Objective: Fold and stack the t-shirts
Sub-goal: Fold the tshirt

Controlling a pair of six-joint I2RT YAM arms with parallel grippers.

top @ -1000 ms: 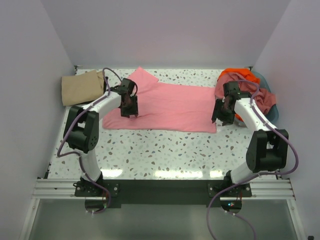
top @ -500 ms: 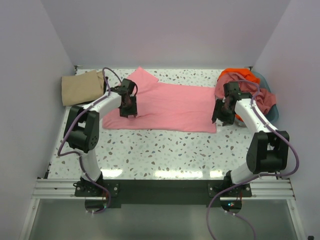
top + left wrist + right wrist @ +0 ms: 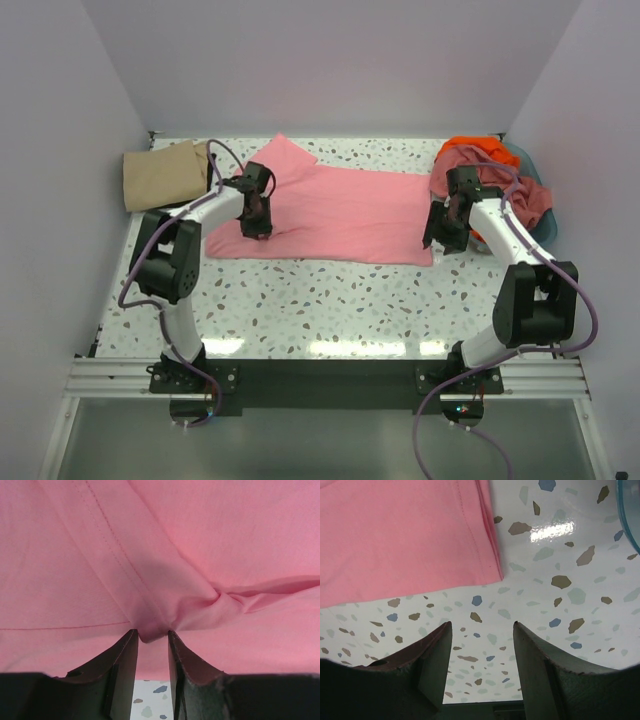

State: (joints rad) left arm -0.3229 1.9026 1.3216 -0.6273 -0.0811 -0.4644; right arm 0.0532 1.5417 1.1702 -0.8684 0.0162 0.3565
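Left gripper (image 3: 152, 636) pinches a gathered fold of the pink t-shirt (image 3: 210, 535), which lies flat ahead of its fingertips. Right gripper (image 3: 481, 630) hangs spread over the table (image 3: 560, 605), the shirt's corner just ahead-left. Likely step: gripping for fold 1. Next, the right must take that corner.

Bare counter (image 3: 330, 300) runs along the whole near strip in front of the spread pink shirt (image 3: 350, 210). A folded tan shirt (image 3: 160, 178) fills the far-left corner. A blue basket (image 3: 528, 160) of heaped shirts (image 3: 480, 165) blocks the far right. Side walls (image 3: 60, 150) close both flanks. Under the right tool (image 3: 482, 627) the counter is bare.
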